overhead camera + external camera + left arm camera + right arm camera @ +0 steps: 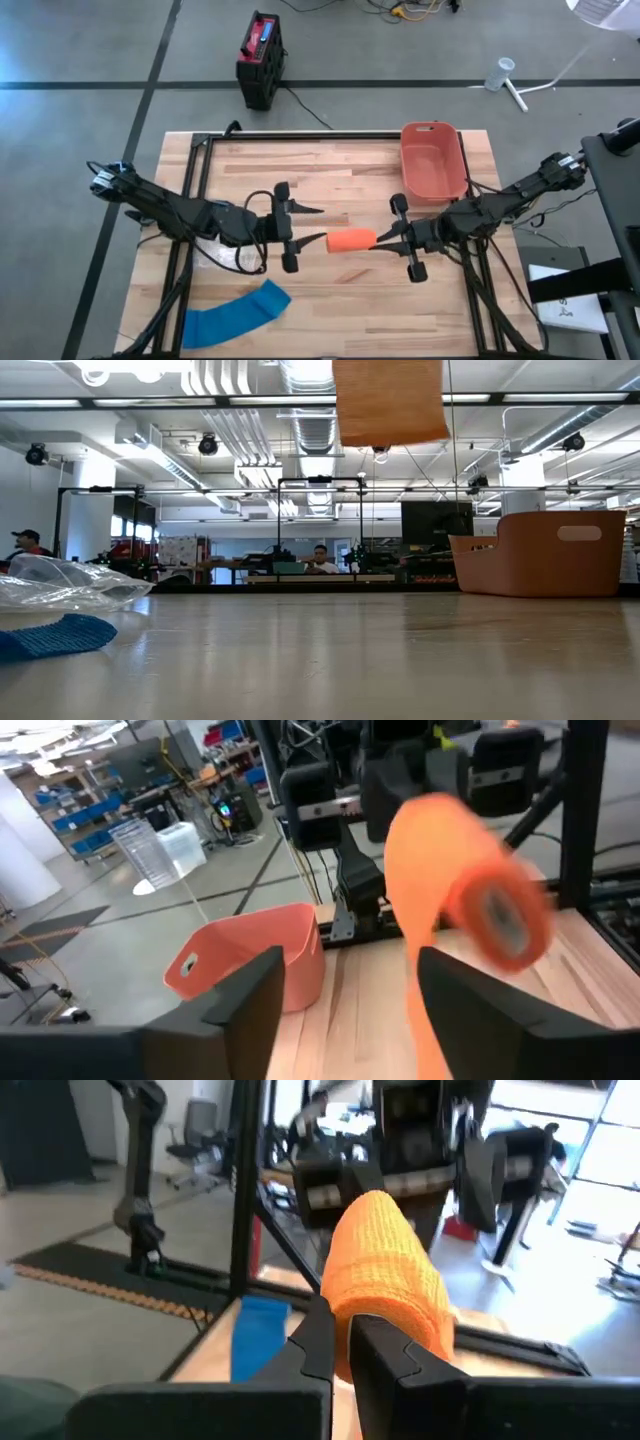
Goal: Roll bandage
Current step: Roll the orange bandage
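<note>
An orange bandage roll (350, 240) hangs in the air over the table's middle, between my two grippers; the low view shows it high above the tabletop (390, 400). My right gripper (378, 240) is shut on its right end. My left gripper (320, 226) stands open at its left end. In the left wrist view the roll's end face (500, 915) looks toward that gripper, and a loose orange strip (415, 1010) runs down between its open fingers (250, 1005). My right gripper pinches the right end of the orange roll at its lower edge (345, 1315) between its two fingers. The fingers come level from the table's right and lie along the roll. The roll sticks out beyond them, about level and lifted clear of the table. My left gripper: the strip passes close to one finger (470, 1010), and I cannot tell whether they touch.
A blue bandage (235, 315) lies flat near the front left, with crumpled clear plastic (60, 585) beside it. A pink bin (433, 160) stands at the back right. The black frame's uprights (195, 200) rise at the table's sides. People sit in the room beyond.
</note>
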Robot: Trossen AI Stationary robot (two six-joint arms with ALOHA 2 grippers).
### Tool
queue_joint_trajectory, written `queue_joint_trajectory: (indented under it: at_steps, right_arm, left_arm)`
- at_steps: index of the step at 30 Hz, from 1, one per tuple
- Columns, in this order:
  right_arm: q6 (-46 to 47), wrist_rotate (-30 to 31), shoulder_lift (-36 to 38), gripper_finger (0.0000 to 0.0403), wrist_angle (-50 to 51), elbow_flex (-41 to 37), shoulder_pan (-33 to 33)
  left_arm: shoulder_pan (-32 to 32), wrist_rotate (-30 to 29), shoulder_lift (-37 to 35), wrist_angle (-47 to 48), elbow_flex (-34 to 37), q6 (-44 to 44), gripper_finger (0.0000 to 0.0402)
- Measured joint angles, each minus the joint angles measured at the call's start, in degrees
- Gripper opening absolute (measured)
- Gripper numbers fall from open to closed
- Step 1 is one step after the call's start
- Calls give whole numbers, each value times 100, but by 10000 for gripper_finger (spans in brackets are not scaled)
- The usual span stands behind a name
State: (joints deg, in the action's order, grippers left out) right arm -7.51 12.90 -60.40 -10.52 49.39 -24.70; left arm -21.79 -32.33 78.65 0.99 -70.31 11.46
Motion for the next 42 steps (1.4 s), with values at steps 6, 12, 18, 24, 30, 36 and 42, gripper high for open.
queue_joint_trajectory:
  at_steps: [6, 12, 18, 24, 30, 36, 42]
  right_arm:
    - [192, 112, 2, 9, 599, 2, 114]
    - [227, 116, -9, 9, 836, 2, 305]
    - [56, 116, -57, 9, 1133, 2, 427]
    - [127, 108, -57, 9, 1342, 2, 423]
    - [13, 140, -55, 9, 1392, 2, 429]
    - [21, 221, -55, 9, 1555, 2, 434]
    - [40, 225, -53, 9, 1596, 2, 436]
  left_arm:
    - [-87, -114, 54, 396, -618, -50, 248]
    - [-131, -14, 791, 153, -1064, 93, 237]
    - [103, -284, 1853, 1047, -2335, -88, 223]
    - [356, -309, 2664, 2782, -3715, -516, 191]
    - [433, -85, 3047, 3496, -4331, -655, 161]
    - [432, 46, 3028, 3570, -4402, -689, 145]
    - [486, 326, 3053, 3540, -4275, -867, 148]
